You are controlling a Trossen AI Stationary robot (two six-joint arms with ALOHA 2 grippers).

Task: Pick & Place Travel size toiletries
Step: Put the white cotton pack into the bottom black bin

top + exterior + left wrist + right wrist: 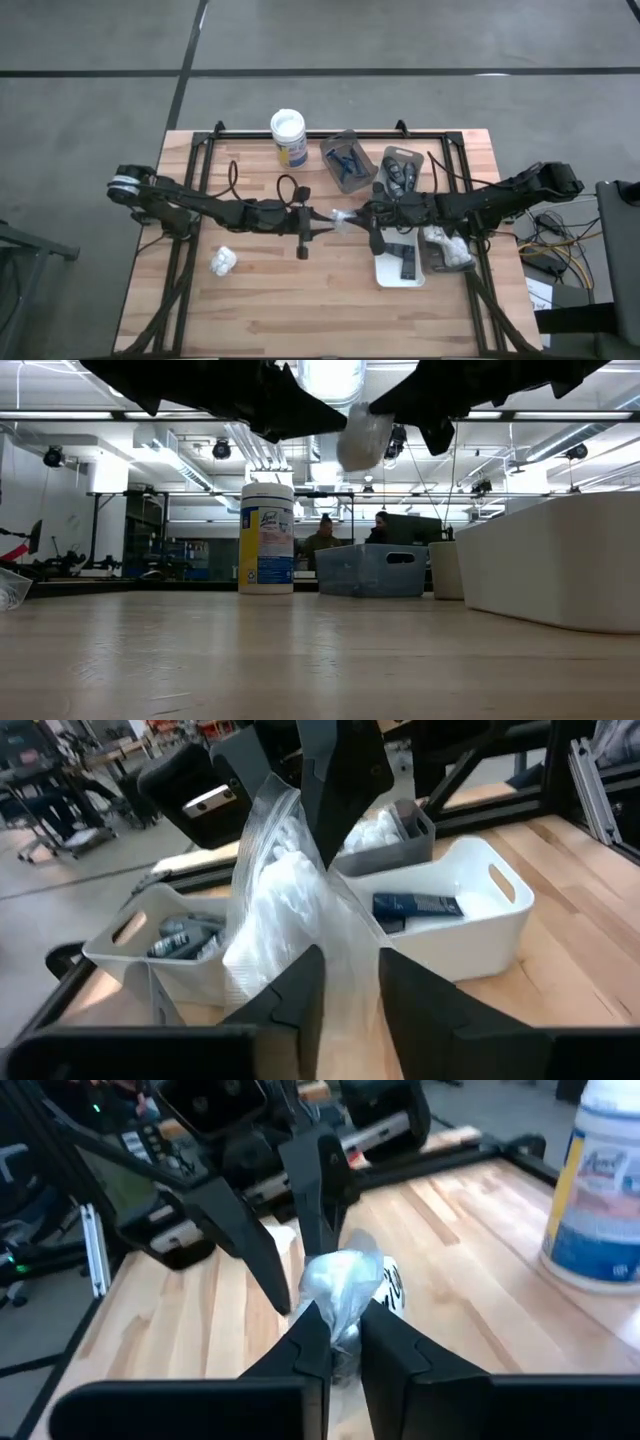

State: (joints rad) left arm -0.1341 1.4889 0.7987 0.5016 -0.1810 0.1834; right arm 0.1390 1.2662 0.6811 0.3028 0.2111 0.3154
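From above, both arms stretch in toward the middle of the wooden table. The left gripper and the right gripper meet nose to nose, with a white packet in a clear bag pinched in the right one alone. A second white lumpy packet lies alone on the boards near the front left, well apart from the arms. Behind the grippers stand the white-lidded tub, a grey tray with blue razors and a grey tray of dark bottles. A white tray holding black tubes sits just in front of the right arm, with more white packets beside it.

From table height, the bagged packet hangs clear of the tabletop, under the two dark arms. The tub stands behind, and people sit far back in the room.

The left wrist camera shows its fingers open at the clear bag, the right arm's fingers gripping it from the far side.

The right wrist camera shows its own fingers clamped on the crumpled bag.
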